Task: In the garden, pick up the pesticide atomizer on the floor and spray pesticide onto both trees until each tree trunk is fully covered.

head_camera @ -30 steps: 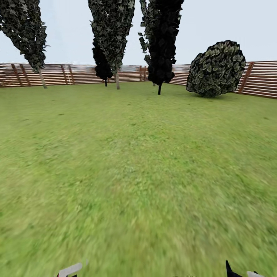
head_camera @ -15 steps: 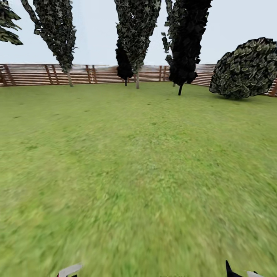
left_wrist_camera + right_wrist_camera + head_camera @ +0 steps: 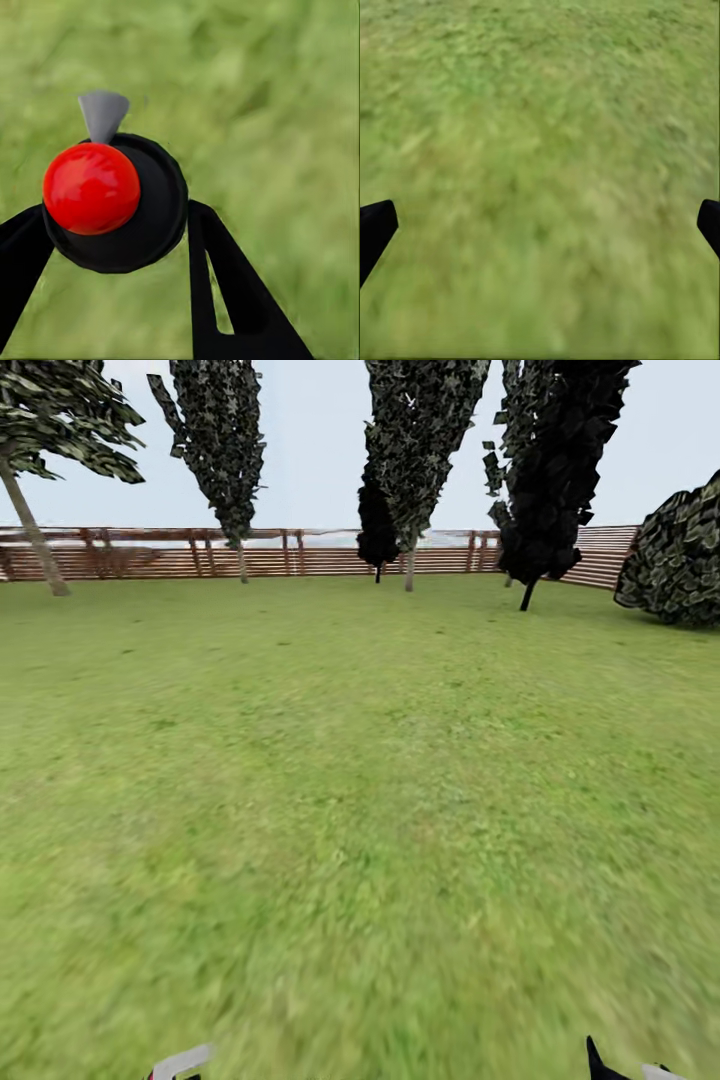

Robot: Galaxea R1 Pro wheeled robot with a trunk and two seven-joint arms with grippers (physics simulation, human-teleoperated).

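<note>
Lawn [image 3: 360, 810] stretching to a slatted wooden fence [image 3: 300, 555], with tall dark-foliaged trees [image 3: 425, 450] and a round bush [image 3: 680, 560] along it. Left gripper [image 3: 120, 247]: fingers spread around a black object with a red dome [image 3: 91, 187]; contact cannot be told. Right gripper [image 3: 540, 225]: fingers wide apart, empty, over grass.

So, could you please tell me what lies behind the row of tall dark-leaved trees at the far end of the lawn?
A brown slatted wooden fence runs behind the trees, with pale sky above it. Foliage and trunks cover parts of the fence; whatever lies beyond it cannot be seen.
</note>
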